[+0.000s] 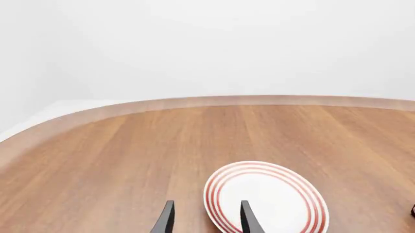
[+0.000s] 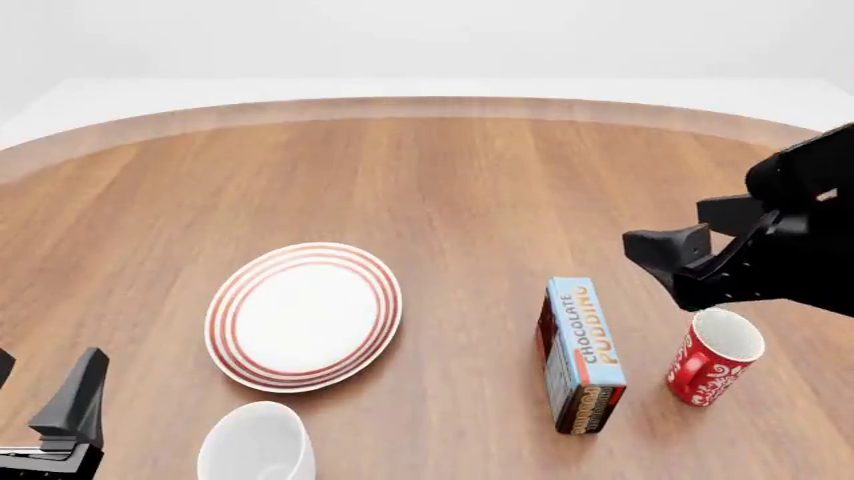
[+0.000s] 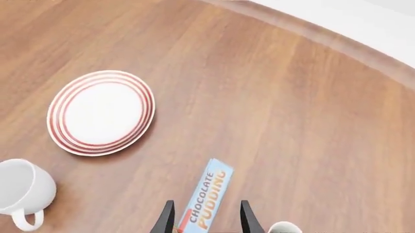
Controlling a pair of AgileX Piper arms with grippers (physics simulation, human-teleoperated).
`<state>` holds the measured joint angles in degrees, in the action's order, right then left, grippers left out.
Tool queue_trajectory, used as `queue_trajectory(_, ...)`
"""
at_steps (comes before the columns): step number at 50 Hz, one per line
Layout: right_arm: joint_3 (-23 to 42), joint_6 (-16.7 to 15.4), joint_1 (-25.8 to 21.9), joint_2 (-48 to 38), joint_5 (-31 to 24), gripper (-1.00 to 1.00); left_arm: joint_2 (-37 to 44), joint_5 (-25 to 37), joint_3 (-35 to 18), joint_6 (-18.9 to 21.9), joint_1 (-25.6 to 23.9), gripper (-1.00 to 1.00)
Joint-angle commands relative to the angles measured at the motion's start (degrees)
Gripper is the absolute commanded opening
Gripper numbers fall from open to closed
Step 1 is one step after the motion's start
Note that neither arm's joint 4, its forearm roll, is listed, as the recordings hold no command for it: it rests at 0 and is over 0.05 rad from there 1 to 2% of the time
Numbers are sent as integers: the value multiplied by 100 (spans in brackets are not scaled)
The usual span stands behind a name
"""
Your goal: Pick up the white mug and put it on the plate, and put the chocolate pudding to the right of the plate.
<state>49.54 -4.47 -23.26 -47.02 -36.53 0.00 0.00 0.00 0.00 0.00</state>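
Note:
The white mug (image 2: 256,446) stands upright at the near edge of the table, just in front of the plate (image 2: 304,316), which has nothing on it. The chocolate pudding (image 2: 583,352) stands on its long narrow edge, to the right of the plate. My left gripper (image 2: 40,382) is open and low at the near left, left of the white mug; its wrist view shows the left gripper (image 1: 206,219) with the plate (image 1: 266,199) just beyond. My right gripper (image 3: 206,216) hangs open, high above the chocolate pudding (image 3: 206,200); in the front view, the right gripper (image 2: 687,250) holds nothing.
A red mug (image 2: 714,356) with a white swirl pattern stands upright just right of the pudding box, under my right arm. The round wooden table (image 2: 441,180) curves away to its far edge, with a white floor beyond.

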Motion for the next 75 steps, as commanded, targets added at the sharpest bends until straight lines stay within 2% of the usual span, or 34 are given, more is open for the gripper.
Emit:
queue_trajectory(1, 296, 297, -36, -316, -213, 100, 0, 0, 0, 0, 0, 100)
queue_trajectory(2, 304, 243, -12, -333, -215, 100, 0, 0, 0, 0, 0, 100)
queue_trajectory(4, 354, 468, -32, -424, -230, 100, 0, 0, 0, 0, 0, 100)
queue_trajectory(5, 380, 352, -18, -446, -223, 100, 0, 0, 0, 0, 0, 100)
queue_trajectory(6, 386, 339, -30, -463, -221, 100, 0, 0, 0, 0, 0, 100)
queue_trajectory(7, 400, 487, -26, -491, -226, 100, 0, 0, 0, 0, 0, 100)
queue_trajectory(9, 381, 396, -6, -525, -188, 100, 0, 0, 0, 0, 0, 100)
queue_trajectory(11, 370, 556, 7, -622, -173, 100, 0, 0, 0, 0, 0, 100)
queue_trajectory(31, 325, 543, 438, -1164, -134, 100, 0, 0, 0, 0, 0, 100)
queue_trajectory(47, 307, 712, 368, -1521, -73, 100, 0, 0, 0, 0, 0, 100)
queue_trajectory(48, 437, 873, 223, -2151, 114, 100, 0, 0, 0, 0, 0, 100)
queue_trajectory(56, 442, 872, 249, -2288, 175, 100, 0, 0, 0, 0, 0, 100)
queue_trajectory(63, 401, 958, 215, -2368, 206, 100, 0, 0, 0, 0, 0, 100)
queue_trajectory(66, 421, 1133, 182, -2428, 190, 100, 0, 0, 0, 0, 0, 100)
queue_trajectory(67, 415, 1069, 244, -2433, 188, 100, 0, 0, 0, 0, 0, 100)
queue_trajectory(75, 318, 1185, 298, -2522, 197, 100, 0, 0, 0, 0, 0, 100)
